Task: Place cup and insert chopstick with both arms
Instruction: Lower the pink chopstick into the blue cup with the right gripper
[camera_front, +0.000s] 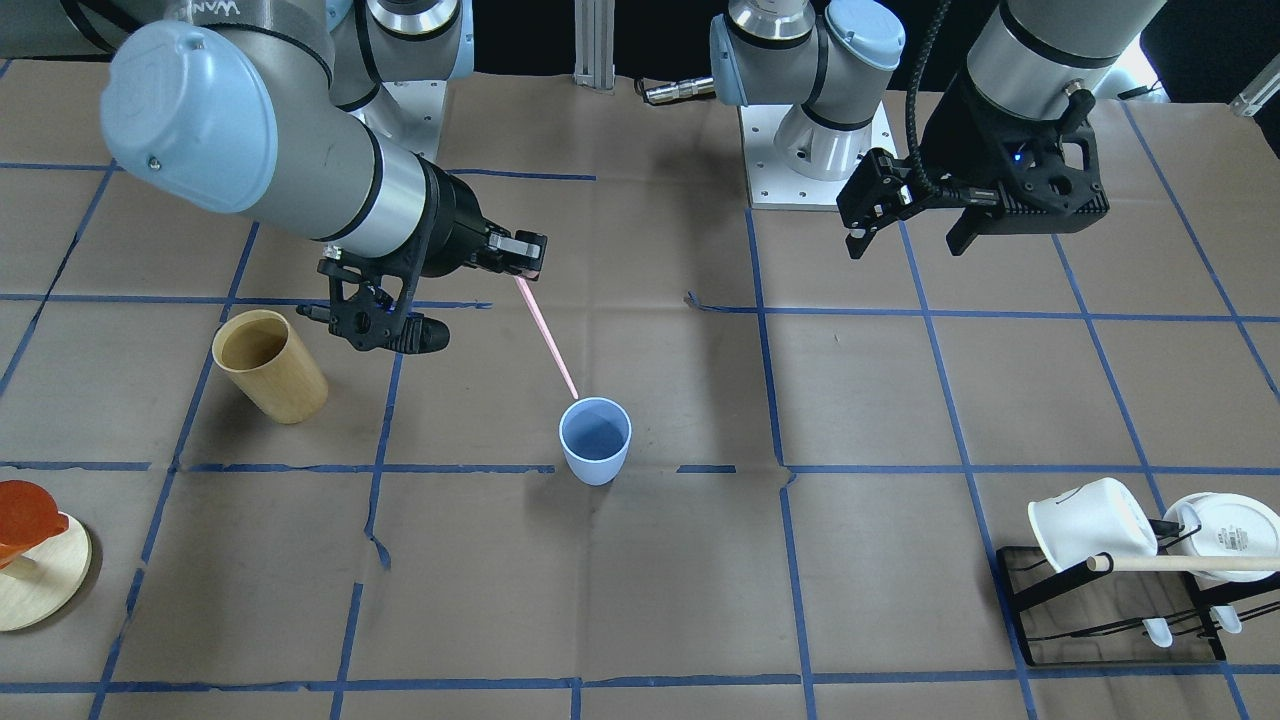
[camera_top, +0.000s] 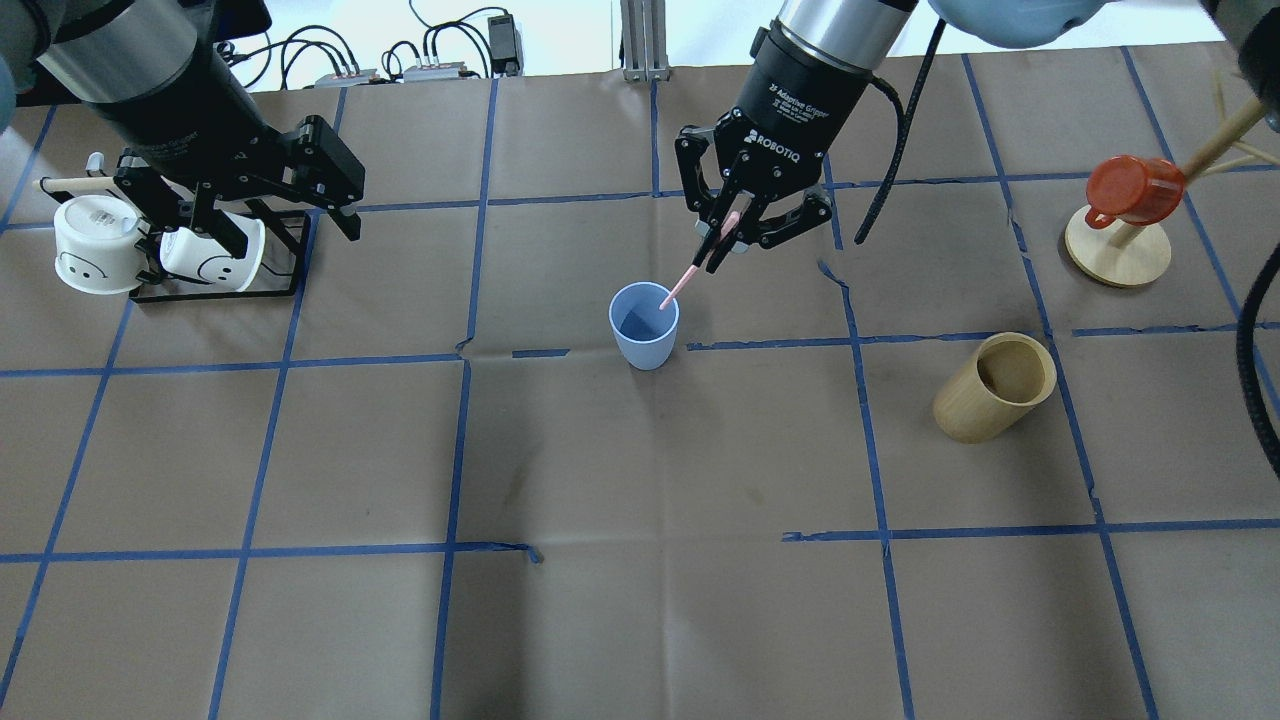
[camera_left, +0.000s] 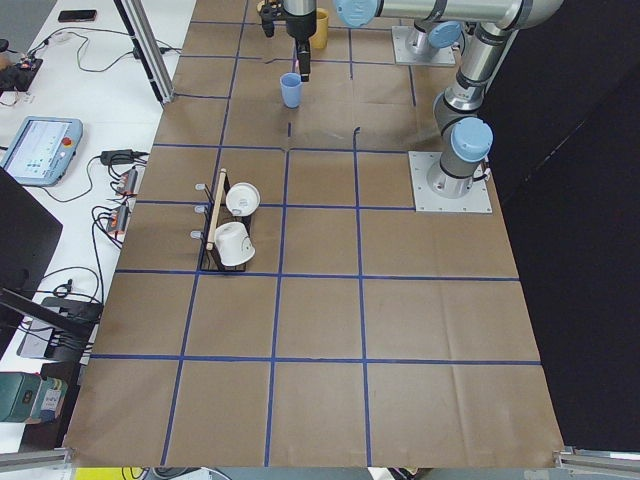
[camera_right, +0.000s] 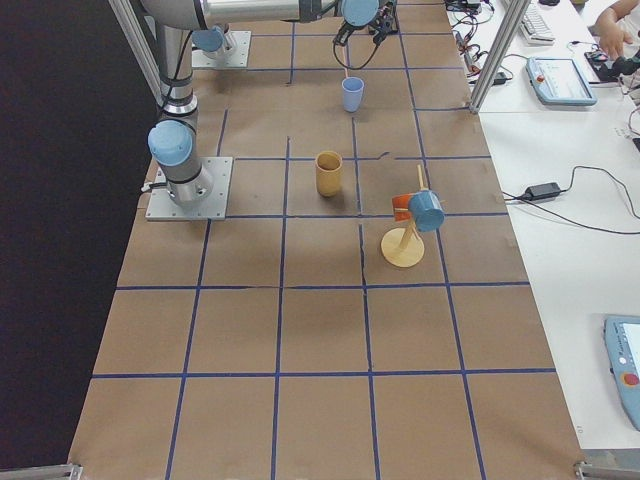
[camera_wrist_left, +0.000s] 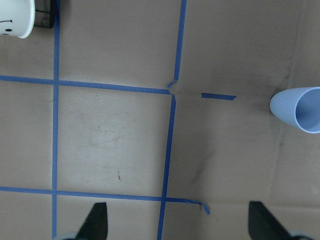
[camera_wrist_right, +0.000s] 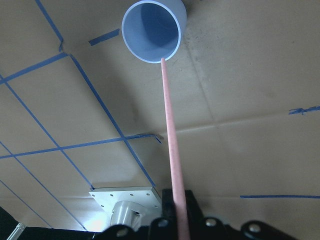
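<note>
The light blue cup (camera_top: 644, 325) stands upright and empty near the table's middle; it also shows in the front view (camera_front: 595, 440) and at the right edge of the left wrist view (camera_wrist_left: 300, 107). My right gripper (camera_top: 718, 252) is shut on the upper end of the thin pink chopstick (camera_top: 685, 280), which slants down toward the cup. In the right wrist view the stick (camera_wrist_right: 170, 130) ends right at the cup's (camera_wrist_right: 154, 30) rim. My left gripper (camera_top: 290, 225) is open and empty, hovering high over the table, far from the cup.
A tan wooden cup (camera_top: 993, 388) stands to the right of the blue cup. A black rack (camera_top: 290, 225) with white mugs (camera_top: 95, 245) and a wooden rod (camera_front: 1180, 563) sits at the far left. A red mug (camera_top: 1130, 190) hangs on a wooden stand at the far right.
</note>
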